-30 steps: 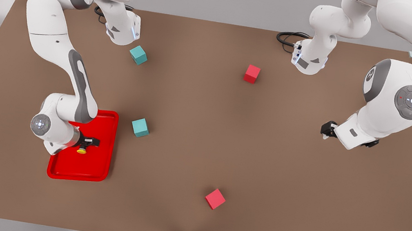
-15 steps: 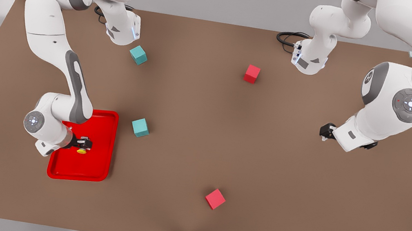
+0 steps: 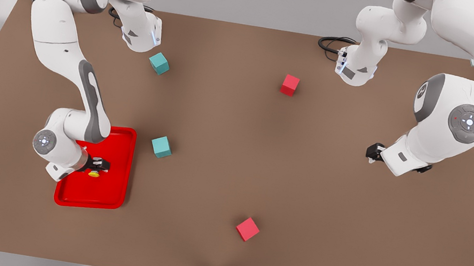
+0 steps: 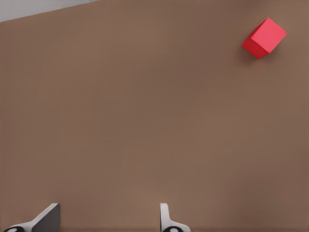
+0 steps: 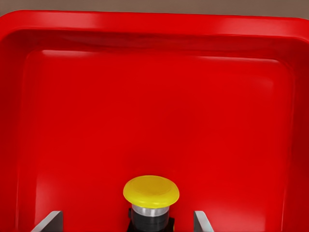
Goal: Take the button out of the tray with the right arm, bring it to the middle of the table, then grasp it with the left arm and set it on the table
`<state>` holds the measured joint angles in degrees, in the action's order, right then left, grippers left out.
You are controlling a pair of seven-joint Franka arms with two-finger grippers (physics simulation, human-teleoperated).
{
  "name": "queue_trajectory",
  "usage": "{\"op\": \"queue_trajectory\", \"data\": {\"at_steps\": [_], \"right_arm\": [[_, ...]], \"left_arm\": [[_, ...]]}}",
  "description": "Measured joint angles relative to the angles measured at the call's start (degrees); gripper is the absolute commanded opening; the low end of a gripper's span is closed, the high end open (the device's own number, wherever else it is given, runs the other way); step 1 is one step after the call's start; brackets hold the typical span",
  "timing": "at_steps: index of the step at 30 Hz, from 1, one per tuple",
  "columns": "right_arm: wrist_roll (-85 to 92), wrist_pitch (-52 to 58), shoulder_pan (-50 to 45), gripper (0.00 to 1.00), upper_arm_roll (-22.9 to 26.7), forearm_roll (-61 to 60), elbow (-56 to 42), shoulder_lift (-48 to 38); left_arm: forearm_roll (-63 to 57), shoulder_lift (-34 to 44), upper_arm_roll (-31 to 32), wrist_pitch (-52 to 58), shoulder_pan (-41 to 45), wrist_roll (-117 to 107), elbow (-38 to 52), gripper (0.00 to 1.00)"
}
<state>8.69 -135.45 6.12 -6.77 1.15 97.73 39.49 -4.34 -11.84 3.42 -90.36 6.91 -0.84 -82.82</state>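
The counter (image 3: 232, 161) carries the tray (image 3: 111, 194) at the front view's left. Over it, the right tool (image 3: 94, 166) straddles the button (image 5: 151, 192), fingers apart; the button's body is half hidden. The left tool (image 3: 374, 151) waits, spread, above bare counter.

I see the button (image 3: 93, 173) in the tray (image 3: 108, 193), at the table's (image 3: 232, 161) eight o'clock.
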Motion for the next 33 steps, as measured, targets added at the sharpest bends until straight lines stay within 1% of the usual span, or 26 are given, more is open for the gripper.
{"op": "queue_trajectory", "data": {"at_steps": [11, 14, 15, 16, 17, 18, 20, 22, 33], "right_arm": [[0.8, 0.0, 0.0, 1.0, 0.0, 0.1, 0.0, 0.6], [1.0, 0.0, 0.2, 0.98, 0.0, 0.1, 0.0, 0.7], [1.0, 0.0, 0.2, 0.85, 0.0, 0.1, 0.0, 0.7], [1.1, 0.0, 0.2, 0.74, 0.0, 0.0, 0.0, 0.7], [1.3, 0.0, 0.1, 0.57, 0.0, -0.1, 0.0, 0.7], [1.5, 0.0, 0.1, 0.53, 0.0, -0.3, 0.0, 0.7], [1.7, 0.0, 0.1, 0.48, 0.0, -0.3, 0.0, 0.7], [1.7, 0.0, 0.2, 0.46, 0.0, -0.2, 0.0, 0.7], [2.1, 1.5, 0.7, 0.45, -0.3, -0.4, -0.6, 0.2]], "left_arm": [[0.0, 0.0, 0.0, 0.0, 0.0, -0.1, 0.0, 1.0], [0.0, 0.0, 0.0, 0.0, 0.0, -0.1, 0.0, 1.0], [0.0, 0.0, 0.0, 0.0, 0.0, -0.1, 0.0, 1.0], [0.0, 0.0, 0.0, 0.0, 0.0, -0.1, 0.0, 1.0], [0.0, 0.0, 0.0, 0.0, 0.0, -0.1, 0.0, 1.0], [0.0, 0.0, 0.0, 0.0, 0.0, -0.1, 0.0, 1.0], [0.0, -0.1, 0.0, 0.0, 0.0, -0.1, 0.0, 1.0], [0.0, -0.1, 0.0, -0.1, 0.0, -0.1, 0.0, 1.0], [0.0, -0.4, 0.0, 0.0, 0.0, -0.2, 0.0, 1.0]]}}
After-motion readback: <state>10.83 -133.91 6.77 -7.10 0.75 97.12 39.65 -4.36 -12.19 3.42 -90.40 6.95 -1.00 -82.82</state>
